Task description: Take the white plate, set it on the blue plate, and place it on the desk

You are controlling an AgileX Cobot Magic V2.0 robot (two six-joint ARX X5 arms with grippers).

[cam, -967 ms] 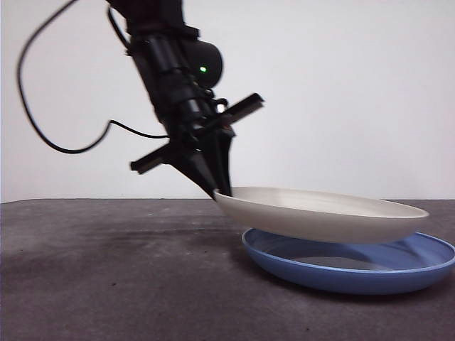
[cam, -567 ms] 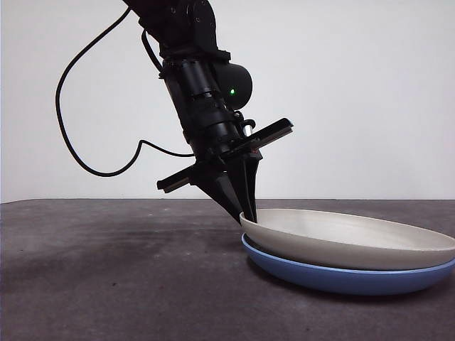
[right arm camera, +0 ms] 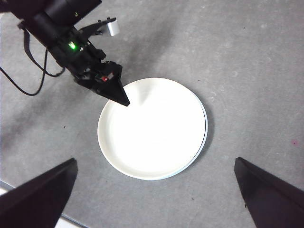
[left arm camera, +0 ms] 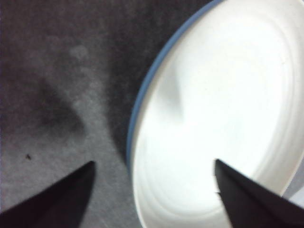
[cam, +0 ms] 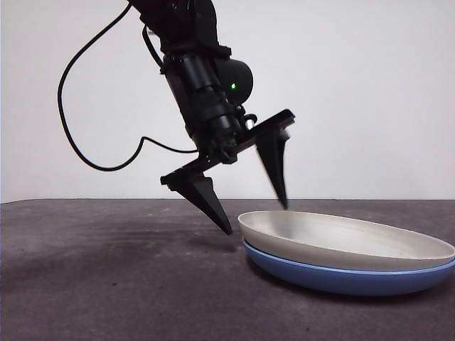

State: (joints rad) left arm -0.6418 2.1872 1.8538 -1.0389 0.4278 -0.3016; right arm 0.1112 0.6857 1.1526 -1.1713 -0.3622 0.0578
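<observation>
The white plate [cam: 341, 241] lies nested in the blue plate [cam: 341, 278] on the desk [cam: 106, 284] at the right. My left gripper [cam: 256, 218] is open just above the white plate's left rim, one jaw outside the rim and one over the plate, holding nothing. In the left wrist view the white plate [left arm camera: 218, 109] fills the right part of the frame, a thin edge of the blue plate [left arm camera: 142, 95] beside it, between my left gripper's [left arm camera: 153, 163] spread jaws. My right gripper [right arm camera: 155, 161] is open and empty high above the white plate [right arm camera: 152, 130].
A black cable [cam: 78, 142] hangs from the left arm at the back left. The right wrist view shows the left arm [right arm camera: 71, 42] reaching in over the desk [right arm camera: 247, 71]. Bare desk lies left of the plates.
The left gripper lowered the white plate onto the blue plate, then opened its jaws and let go. The white plate now rests flat in the blue one.
</observation>
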